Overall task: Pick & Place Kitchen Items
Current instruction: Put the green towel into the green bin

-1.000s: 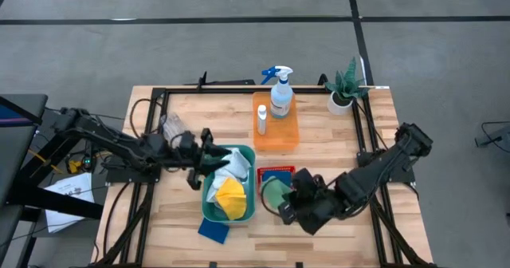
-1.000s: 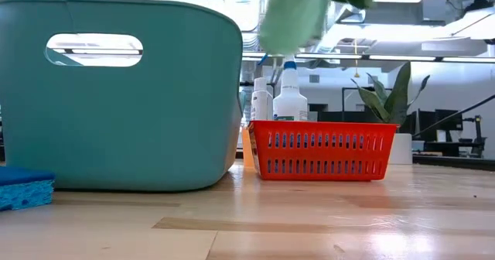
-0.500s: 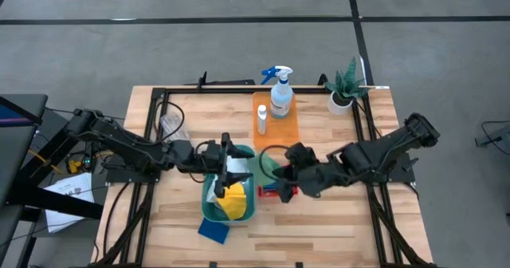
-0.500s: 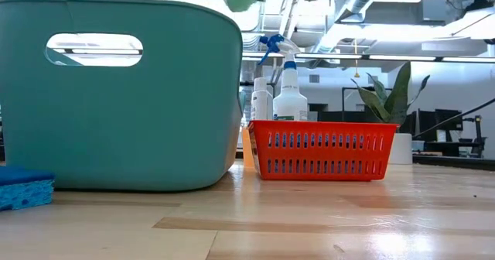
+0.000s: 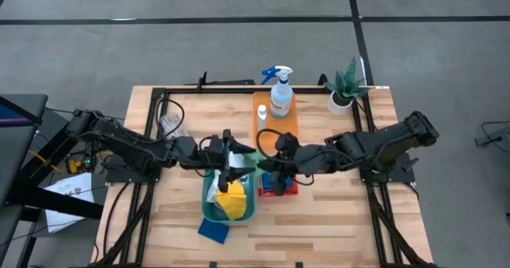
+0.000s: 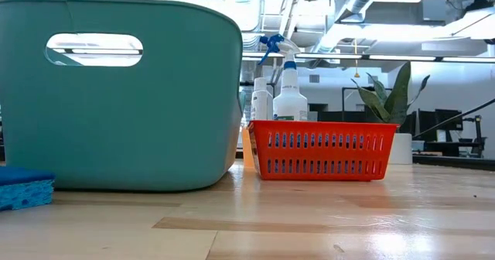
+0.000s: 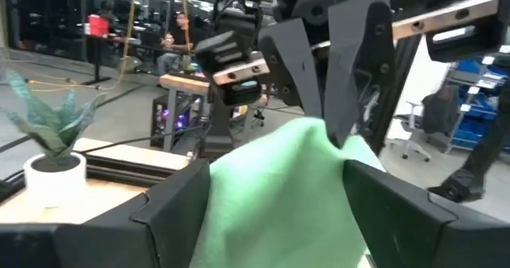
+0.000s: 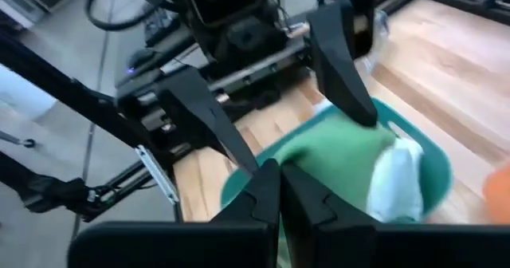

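Nearest the table's front edge lies a blue sponge (image 5: 213, 230), and just behind it the teal bin (image 5: 209, 206) holds a yellow cloth (image 5: 232, 198). Above the bin's far end, the green cloth (image 7: 275, 196) hangs pinched in the clenched fingers of the right gripper (image 8: 275, 187), directly between the spread fingers of the left gripper (image 7: 275, 190) (which come at it from the opposite side, not yet closed on it), so both grippers meet at the cloth and the bin lies straight below it. Beside the bin stands the red basket (image 6: 319, 148), and farther back the spray bottle (image 5: 280, 94) and small white bottle (image 5: 261, 120) on the orange tray (image 5: 288, 137).
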Tool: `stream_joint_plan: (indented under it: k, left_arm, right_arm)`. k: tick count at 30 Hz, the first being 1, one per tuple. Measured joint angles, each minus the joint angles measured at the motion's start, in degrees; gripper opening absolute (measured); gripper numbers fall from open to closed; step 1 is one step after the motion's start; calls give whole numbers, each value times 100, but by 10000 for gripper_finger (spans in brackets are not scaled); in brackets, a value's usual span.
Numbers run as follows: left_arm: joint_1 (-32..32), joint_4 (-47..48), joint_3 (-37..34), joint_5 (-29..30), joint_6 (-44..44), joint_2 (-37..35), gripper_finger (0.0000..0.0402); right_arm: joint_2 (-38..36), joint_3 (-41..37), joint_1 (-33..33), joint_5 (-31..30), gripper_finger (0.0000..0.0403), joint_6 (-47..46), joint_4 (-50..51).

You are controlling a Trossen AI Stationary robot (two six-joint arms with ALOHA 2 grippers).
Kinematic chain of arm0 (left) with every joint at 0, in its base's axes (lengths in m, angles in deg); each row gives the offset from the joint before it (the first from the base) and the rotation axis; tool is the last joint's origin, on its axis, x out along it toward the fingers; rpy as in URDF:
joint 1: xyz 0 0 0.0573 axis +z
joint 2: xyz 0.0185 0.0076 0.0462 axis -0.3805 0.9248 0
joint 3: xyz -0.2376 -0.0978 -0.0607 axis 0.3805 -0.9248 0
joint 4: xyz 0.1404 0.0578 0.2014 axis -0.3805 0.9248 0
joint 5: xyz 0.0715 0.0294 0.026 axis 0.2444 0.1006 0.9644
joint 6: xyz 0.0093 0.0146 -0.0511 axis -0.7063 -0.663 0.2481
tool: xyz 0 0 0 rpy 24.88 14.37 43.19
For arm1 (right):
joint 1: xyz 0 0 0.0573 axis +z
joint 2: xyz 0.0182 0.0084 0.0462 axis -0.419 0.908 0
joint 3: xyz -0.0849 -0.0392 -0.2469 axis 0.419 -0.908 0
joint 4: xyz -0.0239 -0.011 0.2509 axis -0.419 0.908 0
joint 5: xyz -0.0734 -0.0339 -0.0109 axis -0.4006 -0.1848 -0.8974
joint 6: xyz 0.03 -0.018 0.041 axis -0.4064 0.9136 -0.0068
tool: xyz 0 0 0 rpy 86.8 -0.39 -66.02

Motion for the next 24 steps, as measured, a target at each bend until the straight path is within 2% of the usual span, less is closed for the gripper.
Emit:
stream_joint_plan:
  k: [15,19,24]
  left_arm:
    - [0,-6,0,-214,154,-2,275]
    - [0,-6,0,-213,155,-2,246]
    - [0,-7,0,-213,160,-2,178]
  right_arm:
    - [2,0,-223,177,0,347,-692]
    - [2,0,-260,177,0,347,-691]
    - [2,0,-260,175,0,347,-665]
